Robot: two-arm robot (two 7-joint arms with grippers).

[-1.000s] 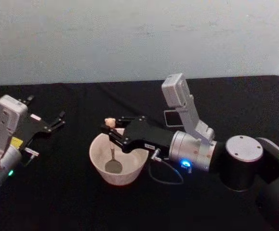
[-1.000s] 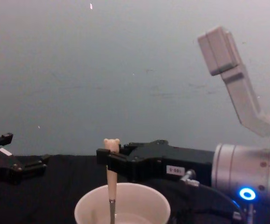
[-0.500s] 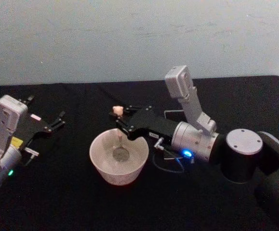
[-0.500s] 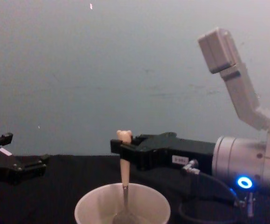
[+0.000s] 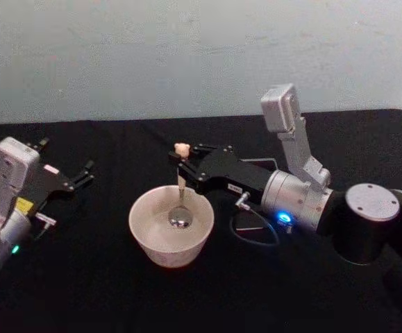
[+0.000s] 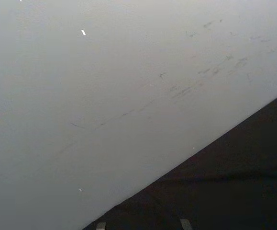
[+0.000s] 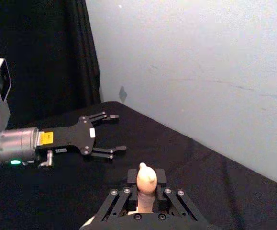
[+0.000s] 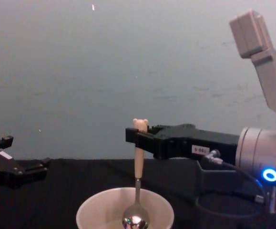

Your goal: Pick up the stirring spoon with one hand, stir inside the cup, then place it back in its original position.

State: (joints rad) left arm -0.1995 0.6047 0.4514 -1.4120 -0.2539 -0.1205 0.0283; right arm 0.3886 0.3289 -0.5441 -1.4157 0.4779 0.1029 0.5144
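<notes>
The cream-white cup [image 5: 164,251] stands on the black table, left of centre. My right gripper [image 5: 185,165] reaches over its far rim and is shut on the cream handle of the stirring spoon [image 5: 180,194]. The spoon hangs nearly upright, with its bear head [image 5: 182,148] on top and its shiny bowl [image 5: 180,220] inside the cup. From the chest view the spoon [image 8: 138,164] drops from the right gripper [image 8: 136,137] and its bowl [image 8: 134,221] sits just below the cup [image 8: 91,202] rim. The right wrist view has the bear head [image 7: 146,178] between the fingers. My left gripper [image 5: 82,173] is parked open at the far left.
Black cloth [image 5: 82,284] covers the table, with a pale wall behind it. A black cable [image 5: 255,239] loops under the right wrist, to the right of the cup. The left gripper [image 7: 105,134] is held above the table, well apart from the cup.
My right gripper has moved to the right and away from me with the spoon. The spoon's bowl has swept across the cup to the right and risen toward the rim. The left arm stayed still.
</notes>
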